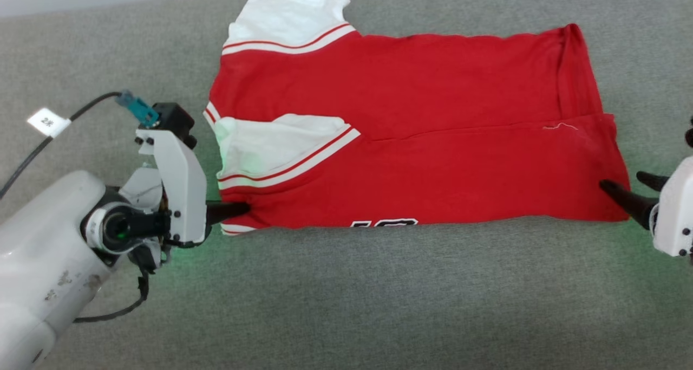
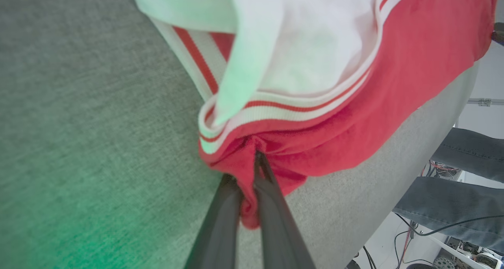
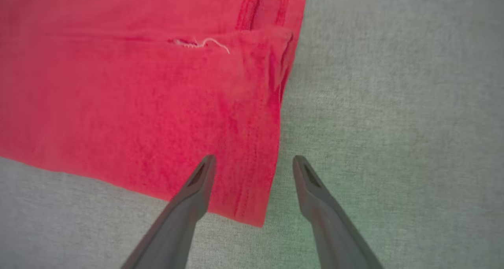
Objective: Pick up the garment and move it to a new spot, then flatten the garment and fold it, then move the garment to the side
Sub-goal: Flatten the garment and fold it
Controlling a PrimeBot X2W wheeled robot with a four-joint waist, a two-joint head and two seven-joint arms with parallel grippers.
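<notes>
The garment point(image 1: 411, 137), a red jersey with white sleeves and striped trim, lies folded lengthwise on the grey surface, part of a black number showing at its near edge. My left gripper point(image 1: 244, 208) is shut on the garment's near left corner; in the left wrist view the red cloth point(image 2: 315, 143) bunches between its fingers point(image 2: 271, 206). My right gripper point(image 1: 622, 185) stands open at the near right corner. In the right wrist view one fingertip point(image 3: 206, 166) hangs over the red cloth point(image 3: 138, 103) and the other over bare grey, straddling the hem edge.
The grey fabric-covered table point(image 1: 346, 305) stretches around the garment. A black cable with a white tag point(image 1: 48, 122) trails left of my left arm. In the left wrist view a person's legs in jeans point(image 2: 464, 182) stand past the table edge, with cables on the floor.
</notes>
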